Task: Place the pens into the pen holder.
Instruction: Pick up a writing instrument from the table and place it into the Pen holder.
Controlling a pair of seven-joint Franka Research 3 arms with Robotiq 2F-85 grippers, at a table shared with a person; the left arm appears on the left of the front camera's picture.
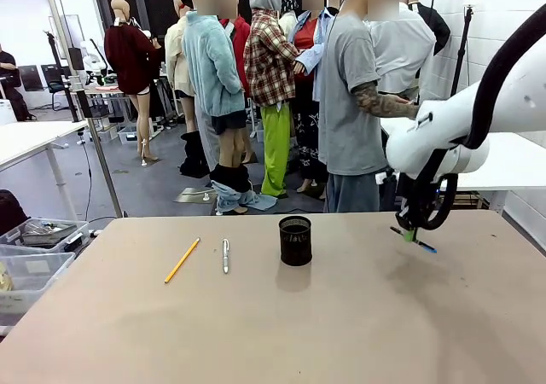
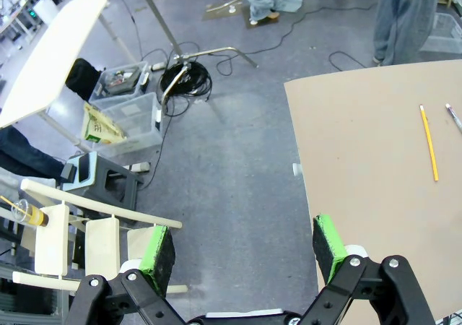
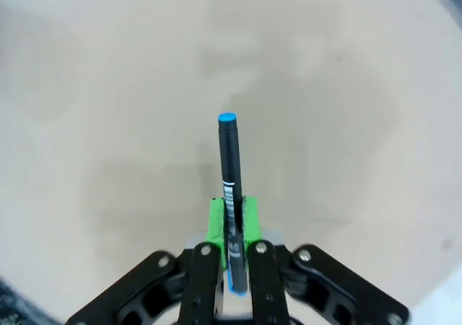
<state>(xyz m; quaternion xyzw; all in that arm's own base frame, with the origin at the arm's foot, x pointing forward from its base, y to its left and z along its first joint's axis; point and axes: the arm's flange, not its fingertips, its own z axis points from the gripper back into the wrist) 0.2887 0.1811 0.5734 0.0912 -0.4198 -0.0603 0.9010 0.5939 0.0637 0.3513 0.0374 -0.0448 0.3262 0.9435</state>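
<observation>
Presently your right gripper (image 3: pixel 232 213) clamps a black blue-capped pen (image 3: pixel 229 152) above the table (image 1: pixel 384 316), presumably to clear the rim of the pen holder (image 1: pixel 295 241), while the yellow pencil (image 1: pixel 182 260) and silver pen (image 1: pixel 225 254) lie left of it; your left gripper (image 2: pixel 244 244) gapes empty.

Pen holder (image 1: pixel 295 241) on table (image 1: pixel 384 333), yellow pencil (image 1: pixel 182 259) and silver pen (image 1: pixel 225 255) (both flat) left of it
</observation>
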